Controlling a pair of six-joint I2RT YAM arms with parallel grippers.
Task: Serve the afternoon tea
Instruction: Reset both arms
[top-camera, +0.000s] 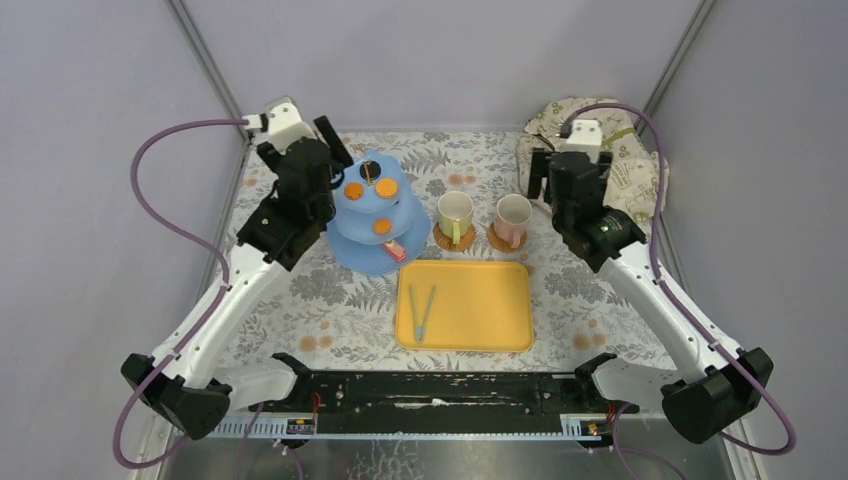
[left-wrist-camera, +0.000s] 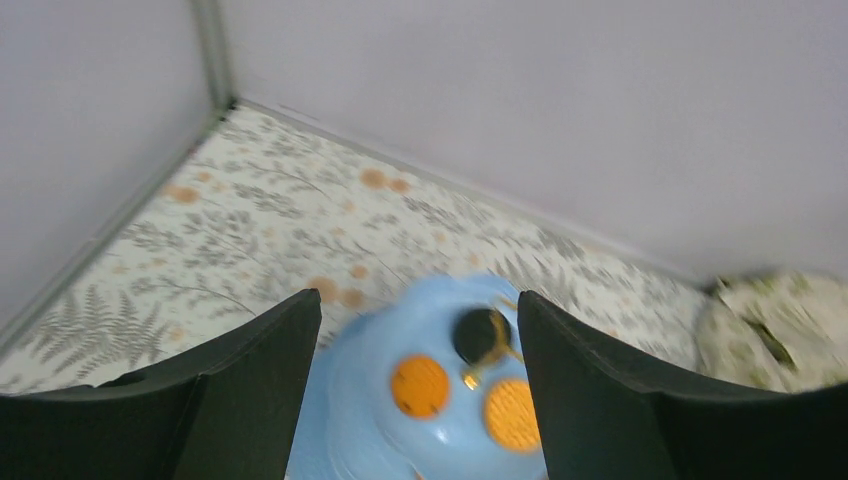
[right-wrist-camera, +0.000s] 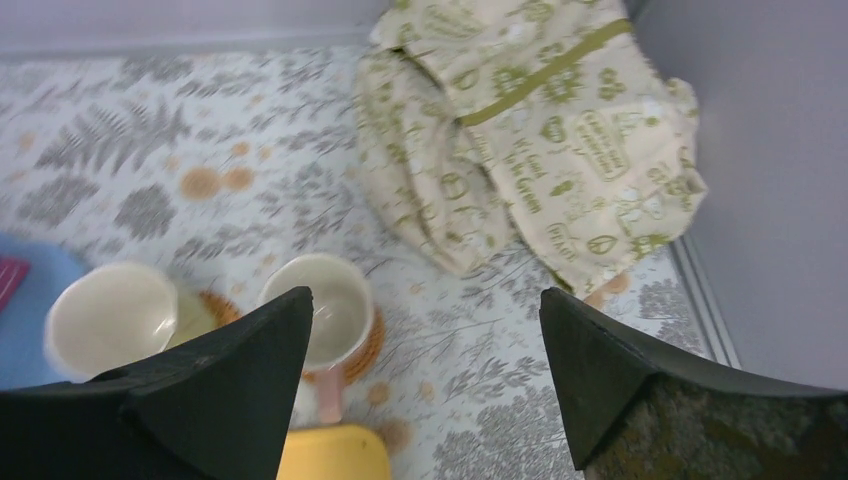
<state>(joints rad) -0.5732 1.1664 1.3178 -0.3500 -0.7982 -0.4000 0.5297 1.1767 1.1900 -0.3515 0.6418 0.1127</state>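
Observation:
The light-blue three-tier stand (top-camera: 372, 215) stands left of centre. Two orange biscuits (top-camera: 354, 190) and a dark pastry (top-camera: 370, 170) lie on its top tier, another biscuit and a pink pastry (top-camera: 395, 250) lower down. My left gripper (top-camera: 335, 150) hovers open over the stand's top (left-wrist-camera: 440, 400), which shows between its fingers with nothing gripped. Two pale cups, green-handled (top-camera: 455, 212) and pink-handled (top-camera: 513, 215), sit on woven coasters (top-camera: 505, 240). My right gripper (top-camera: 555, 175) hangs open and empty just right of the pink-handled cup (right-wrist-camera: 335, 305).
A yellow tray (top-camera: 465, 305) with blue-green tongs (top-camera: 421, 310) lies in front of the cups. A cream cloth with green print (top-camera: 600, 150) is bunched in the back right corner, close behind my right gripper. Walls close off the table at the back and sides.

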